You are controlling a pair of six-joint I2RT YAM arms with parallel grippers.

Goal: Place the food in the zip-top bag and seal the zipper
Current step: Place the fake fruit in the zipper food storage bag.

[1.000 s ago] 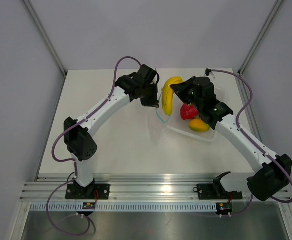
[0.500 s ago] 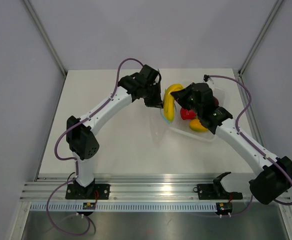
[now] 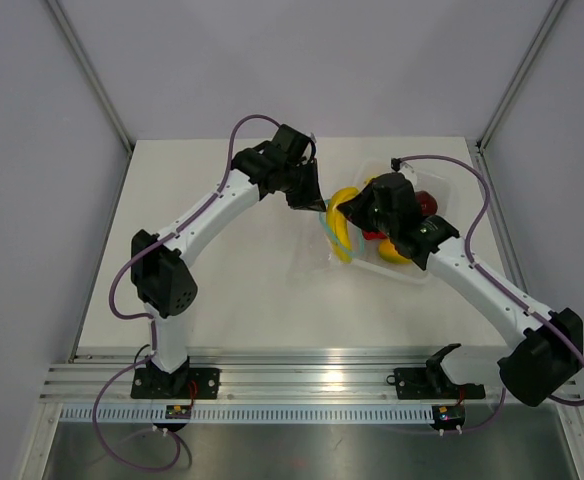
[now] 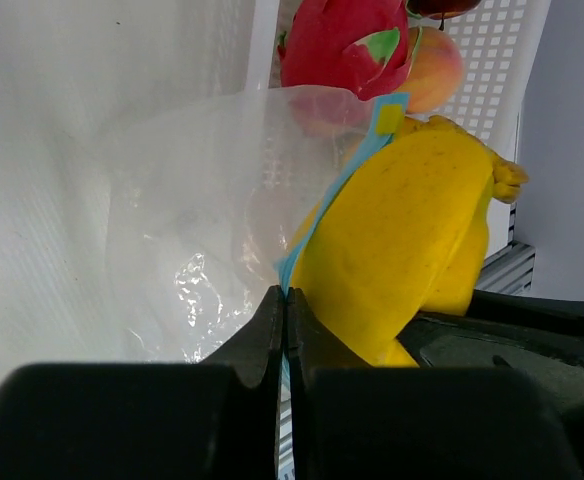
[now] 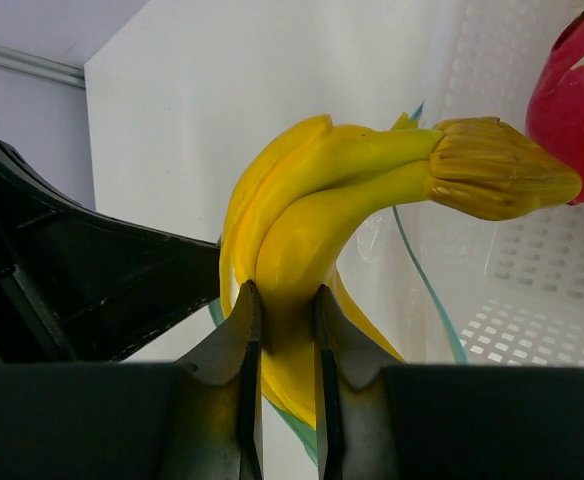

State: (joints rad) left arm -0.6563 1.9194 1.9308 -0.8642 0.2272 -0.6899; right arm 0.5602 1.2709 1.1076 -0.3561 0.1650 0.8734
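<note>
My right gripper (image 3: pixel 357 215) (image 5: pixel 282 300) is shut on the yellow banana bunch (image 3: pixel 342 228) (image 5: pixel 322 190) and holds it at the mouth of the zip-top bag (image 4: pixel 192 200). The bag is clear and crinkly, and it hangs over the table just left of the tray. My left gripper (image 3: pixel 312 203) (image 4: pixel 284 300) is shut on the bag's mouth edge at the light-blue zipper (image 4: pixel 342 185). In the left wrist view the banana (image 4: pixel 402 230) presses against that strip. The orange-pink peach (image 4: pixel 434 72) lies in the tray behind. I see no lemon.
The white perforated tray (image 3: pixel 452 180) (image 4: pixel 492 50) stands at the back right. It holds a red fruit with green tips (image 4: pixel 342 45) (image 5: pixel 577 110) and a dark red one (image 3: pixel 427 203). The two arms nearly meet over the bag.
My right gripper has carried the banana bunch down and toward the near side, from over the tray to the bag's mouth. My left gripper has kept its hold and shifted only slightly.
</note>
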